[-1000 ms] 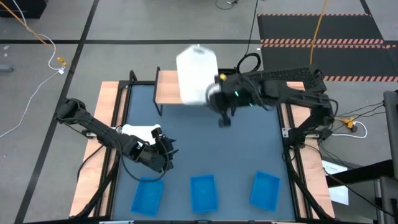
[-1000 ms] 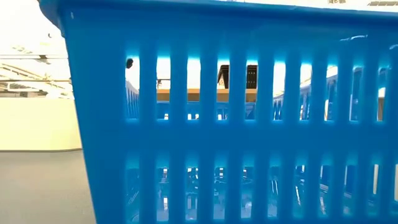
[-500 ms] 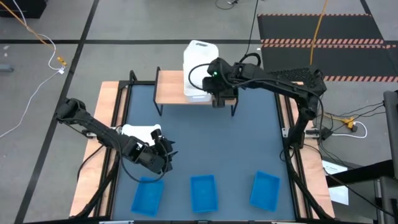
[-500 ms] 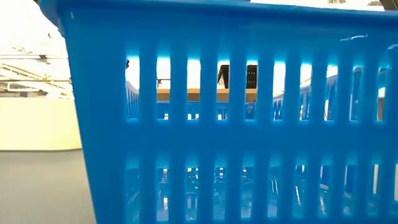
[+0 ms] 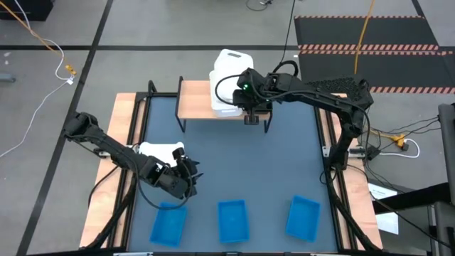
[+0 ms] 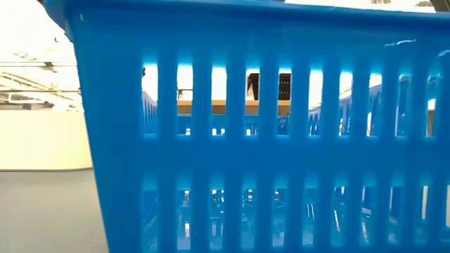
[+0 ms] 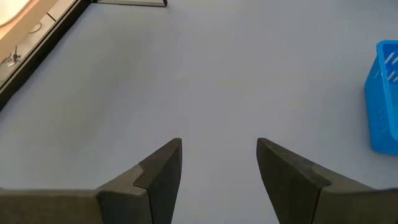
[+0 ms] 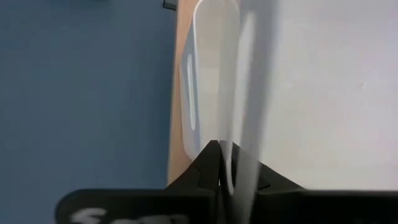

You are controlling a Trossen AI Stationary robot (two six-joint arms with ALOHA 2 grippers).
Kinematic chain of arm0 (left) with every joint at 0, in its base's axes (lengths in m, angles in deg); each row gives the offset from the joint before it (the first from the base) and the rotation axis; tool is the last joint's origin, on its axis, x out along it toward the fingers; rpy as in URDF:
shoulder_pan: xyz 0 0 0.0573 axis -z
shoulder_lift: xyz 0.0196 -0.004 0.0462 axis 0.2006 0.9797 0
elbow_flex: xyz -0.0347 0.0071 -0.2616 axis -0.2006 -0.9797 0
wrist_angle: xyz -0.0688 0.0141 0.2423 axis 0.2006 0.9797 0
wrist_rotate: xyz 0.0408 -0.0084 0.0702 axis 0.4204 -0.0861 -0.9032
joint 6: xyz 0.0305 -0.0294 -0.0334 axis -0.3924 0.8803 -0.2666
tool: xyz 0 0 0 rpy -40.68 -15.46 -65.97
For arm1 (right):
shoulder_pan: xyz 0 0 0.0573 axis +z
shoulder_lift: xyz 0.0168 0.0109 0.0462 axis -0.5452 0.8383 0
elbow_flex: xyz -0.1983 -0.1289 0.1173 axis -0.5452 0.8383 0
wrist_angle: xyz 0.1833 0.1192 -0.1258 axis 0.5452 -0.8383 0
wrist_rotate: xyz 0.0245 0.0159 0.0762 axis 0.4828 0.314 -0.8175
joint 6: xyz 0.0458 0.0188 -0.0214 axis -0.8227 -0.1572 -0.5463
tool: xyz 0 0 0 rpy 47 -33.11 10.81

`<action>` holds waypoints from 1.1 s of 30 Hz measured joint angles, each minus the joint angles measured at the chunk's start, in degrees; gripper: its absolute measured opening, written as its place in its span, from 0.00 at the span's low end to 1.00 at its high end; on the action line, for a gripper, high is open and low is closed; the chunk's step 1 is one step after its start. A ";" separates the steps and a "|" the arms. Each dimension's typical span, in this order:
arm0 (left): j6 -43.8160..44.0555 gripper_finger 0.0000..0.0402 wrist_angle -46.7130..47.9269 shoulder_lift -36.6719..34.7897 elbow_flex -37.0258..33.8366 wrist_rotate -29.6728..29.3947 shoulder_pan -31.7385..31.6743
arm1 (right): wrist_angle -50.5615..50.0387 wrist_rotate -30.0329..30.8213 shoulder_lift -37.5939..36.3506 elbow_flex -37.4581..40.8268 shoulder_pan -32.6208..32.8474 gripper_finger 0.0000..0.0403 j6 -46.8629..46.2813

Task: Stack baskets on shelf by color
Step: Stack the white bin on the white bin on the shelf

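My right gripper (image 5: 250, 116) is over the shelf (image 5: 193, 99), a light-wood board on black legs at the table's far edge, and is shut on a white basket (image 5: 229, 75). In the right wrist view another white basket (image 8: 205, 81) stands on the wood (image 8: 176, 130) under the held one. My left gripper (image 5: 190, 173) hovers open over the dark-blue tabletop, just beyond the left of three blue baskets (image 5: 168, 224), (image 5: 232, 219), (image 5: 303, 217) that stand in a row along the near edge. No black baskets show. My right gripper pinches the white basket's near side wall at its rim (image 8: 239, 146), the wall passing between the two fingers (image 8: 208, 163). The fingers come from above, pointing down. The basket sits over the lower white basket on the shelf; whether it rests in it I cannot tell.
In the low view the slotted side of a blue basket (image 6: 267, 140) fills the picture, with the shelf's wood showing through the slots. Bare tabletop (image 5: 234, 156) lies between the shelf and the blue row. Wooden side rails (image 5: 124, 142) flank the table.
My right gripper has carried the white basket from above the table's middle toward the far edge and down over the shelf. The basket, held high and tilted a second ago, now sits lower over the other white basket. The gripper has stayed shut on it.
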 joint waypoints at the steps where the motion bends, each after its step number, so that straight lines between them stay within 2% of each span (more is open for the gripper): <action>1: 0.20 0.52 0.12 0.00 0.00 0.00 0.00 | 0.20 -0.02 0.02 0.00 0.00 0.03 0.11; 7: 0.49 0.52 0.44 0.00 0.00 0.00 0.00 | 0.54 0.07 -0.02 0.00 0.00 0.07 1.33; 13: 0.92 0.52 1.35 -0.01 0.00 0.00 0.00 | 1.58 0.73 -0.02 0.00 0.00 0.17 1.90; 18: 1.50 0.52 1.59 -0.01 0.00 0.00 0.00 | 2.66 9.26 -0.02 0.00 0.71 0.23 4.94; 21: 2.30 0.52 1.88 0.00 0.00 0.00 0.00 | 3.03 12.25 -0.02 0.00 1.42 0.24 7.84; 24: 3.54 0.52 3.26 0.00 0.00 0.00 0.00 | 3.30 12.11 -0.02 0.00 2.12 0.24 8.79; 33: 5.17 0.52 4.36 -0.01 0.00 0.00 0.00 | 3.45 12.23 -0.02 0.00 2.78 0.25 5.36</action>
